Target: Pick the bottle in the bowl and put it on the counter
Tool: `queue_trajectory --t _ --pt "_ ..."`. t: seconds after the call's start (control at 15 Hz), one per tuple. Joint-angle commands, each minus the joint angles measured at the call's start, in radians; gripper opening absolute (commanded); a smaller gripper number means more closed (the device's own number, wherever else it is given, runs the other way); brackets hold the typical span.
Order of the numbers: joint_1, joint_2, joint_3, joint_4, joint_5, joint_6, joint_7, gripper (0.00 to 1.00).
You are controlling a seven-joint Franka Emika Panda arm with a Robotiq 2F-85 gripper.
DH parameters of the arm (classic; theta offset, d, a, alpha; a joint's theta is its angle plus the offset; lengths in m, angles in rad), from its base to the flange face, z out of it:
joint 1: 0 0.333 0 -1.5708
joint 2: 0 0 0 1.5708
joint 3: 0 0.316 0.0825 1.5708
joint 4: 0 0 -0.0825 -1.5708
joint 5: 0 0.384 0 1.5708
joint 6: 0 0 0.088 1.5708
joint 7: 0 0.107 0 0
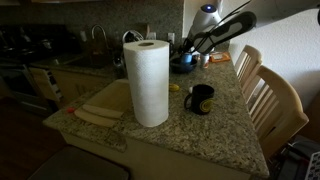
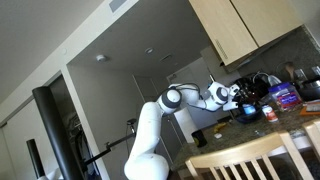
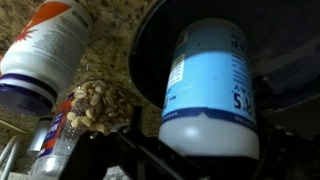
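In the wrist view the pale blue-white bottle [image 3: 210, 80] lies in the dark bowl [image 3: 148, 45] and fills the middle of the frame. My gripper [image 3: 210, 165] has a dark finger close against each side of the bottle and is fully open. The bottle is still inside the bowl's rim. In an exterior view my gripper [image 1: 186, 52] reaches down over the bowl [image 1: 183, 68] at the far end of the speckled granite counter [image 1: 225, 125]. The bottle is visible there. In an exterior view my gripper [image 2: 238, 95] is near the back of the counter.
A paper towel roll [image 1: 147, 82], a black mug [image 1: 200, 99] and a wooden cutting board [image 1: 100, 108] stand on the counter. A white bottle with an orange label [image 3: 50, 50] and a jar of nuts [image 3: 100, 105] sit beside the bowl. Wooden chairs [image 1: 270, 95] line the counter's edge.
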Motion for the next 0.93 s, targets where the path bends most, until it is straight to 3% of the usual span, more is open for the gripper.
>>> queue_trajectory --t 0.0,0.07,0.13,0.4,0.67,0.73,0.87 --pt "0.01 0.021 -0.03 -0.018 -0.017 0.056 0.002 1.0" --pt "0.004 0.016 -0.019 -0.029 -0.009 0.061 -0.016 0.75" --pt "-0.001 0.013 -0.01 -0.034 -0.001 0.056 -0.029 0.73" --pt "-0.021 -0.012 -0.016 -0.128 0.006 0.16 -0.06 0.47" --pt "-0.016 -0.003 -0.05 -0.147 -0.015 0.245 -0.03 0.45" --pt "0.017 -0.029 -0.074 -0.123 -0.021 0.231 -0.003 0.45" --pt "0.049 -0.096 -0.11 -0.166 -0.028 0.317 0.029 0.45"
